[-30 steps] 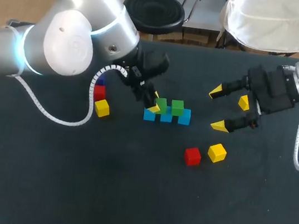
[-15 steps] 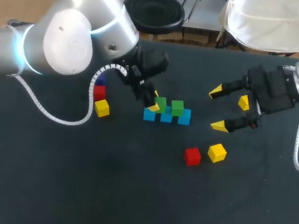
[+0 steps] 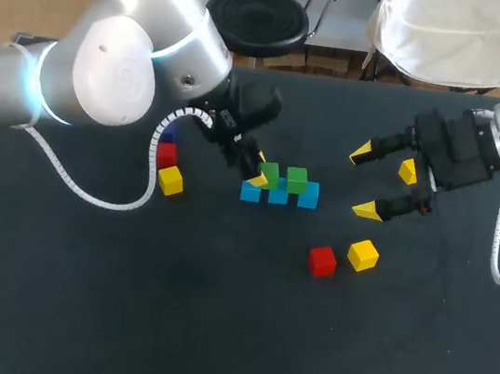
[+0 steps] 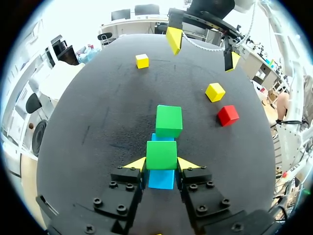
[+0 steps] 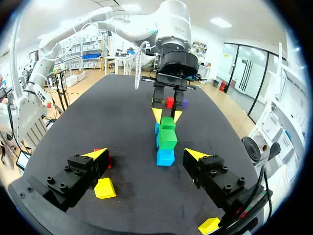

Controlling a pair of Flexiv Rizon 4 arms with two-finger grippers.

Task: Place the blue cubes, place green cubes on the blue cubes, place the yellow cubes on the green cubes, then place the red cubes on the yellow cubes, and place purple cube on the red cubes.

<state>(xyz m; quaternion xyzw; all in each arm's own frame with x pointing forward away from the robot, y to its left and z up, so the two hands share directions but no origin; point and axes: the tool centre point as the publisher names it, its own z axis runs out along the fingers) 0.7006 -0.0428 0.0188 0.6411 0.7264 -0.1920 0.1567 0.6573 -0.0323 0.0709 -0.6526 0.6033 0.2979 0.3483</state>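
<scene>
Left gripper (image 3: 256, 175) has a small red cube (image 3: 166, 154) and a small yellow cube (image 3: 171, 180) well off to its left (a purple cube (image 3: 168, 133) peeks out behind them). Its yellow tips are clamped on the near green cube (image 4: 161, 154), one each side, which sits on the row of three blue cubes (image 3: 277, 195); a second green cube (image 3: 296, 179) sits just beside it. Further right lie another red cube (image 3: 321, 261) and another yellow cube (image 3: 363, 255), close together. Last, the right gripper (image 3: 366, 180) hangs spread wide, a third yellow cube (image 3: 408, 171) on the table by its fingers.
</scene>
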